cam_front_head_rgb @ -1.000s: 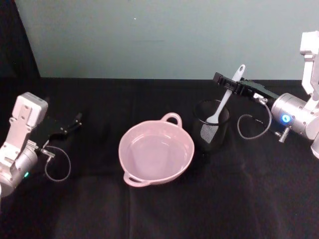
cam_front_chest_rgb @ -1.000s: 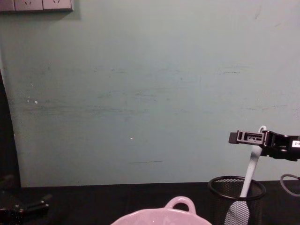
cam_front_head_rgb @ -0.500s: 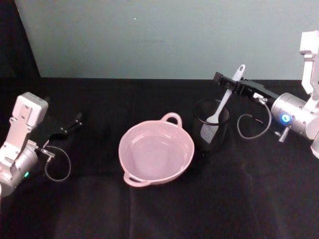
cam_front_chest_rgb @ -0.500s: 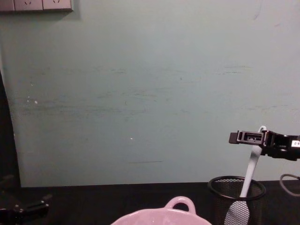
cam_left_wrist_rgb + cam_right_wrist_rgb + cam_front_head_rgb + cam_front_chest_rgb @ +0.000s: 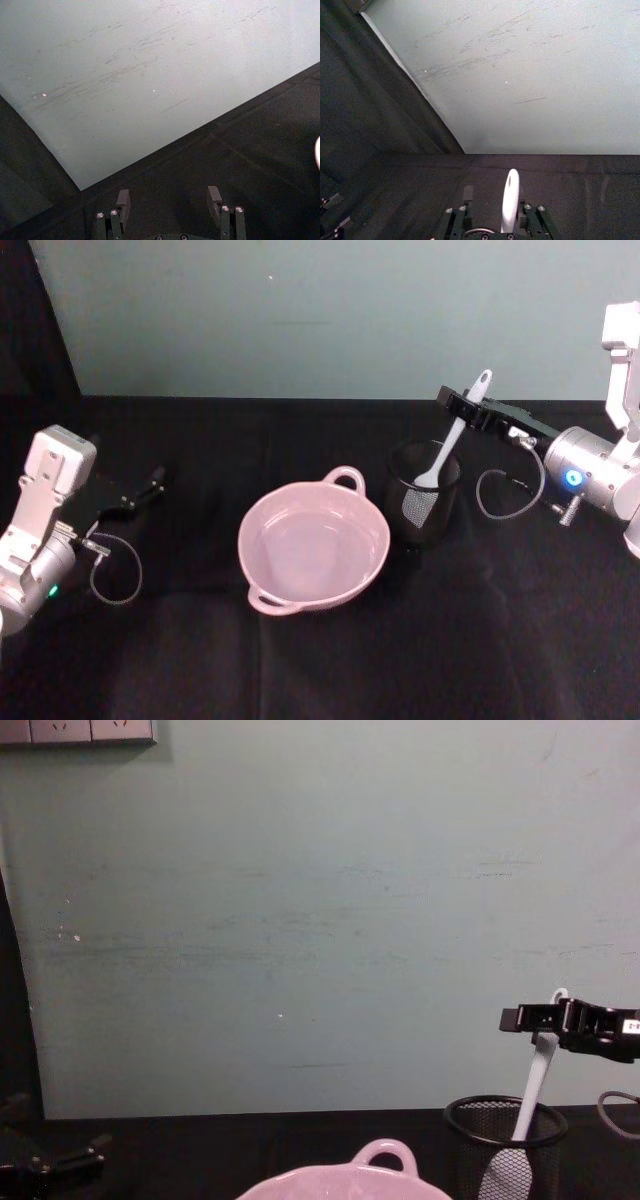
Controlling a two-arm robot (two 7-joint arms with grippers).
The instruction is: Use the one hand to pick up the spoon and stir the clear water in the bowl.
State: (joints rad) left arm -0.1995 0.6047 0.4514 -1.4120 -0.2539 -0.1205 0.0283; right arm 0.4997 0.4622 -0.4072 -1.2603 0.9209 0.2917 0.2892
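Observation:
The white spoon (image 5: 455, 435) leans upright in a black mesh cup (image 5: 415, 510), with its blade (image 5: 505, 1175) down inside and its holed handle end above the rim. My right gripper (image 5: 458, 402) is level with the upper handle and closing. In the right wrist view the spoon handle (image 5: 510, 197) stands between the fingers, close to one finger (image 5: 522, 209) and with a gap to the other. The pink bowl (image 5: 252, 540), holding clear water, sits on the black cloth just left of the cup. My left gripper (image 5: 150, 485) rests open at the far left.
The table is covered by a black cloth and a pale green wall stands behind it. The mesh cup (image 5: 470, 1120) is close to the bowl's loop handle (image 5: 385, 1155). A cable loop hangs at each wrist.
The right gripper's tip has drawn slightly to the right, closer about the spoon handle. The spoon, bowl and left arm have not moved.

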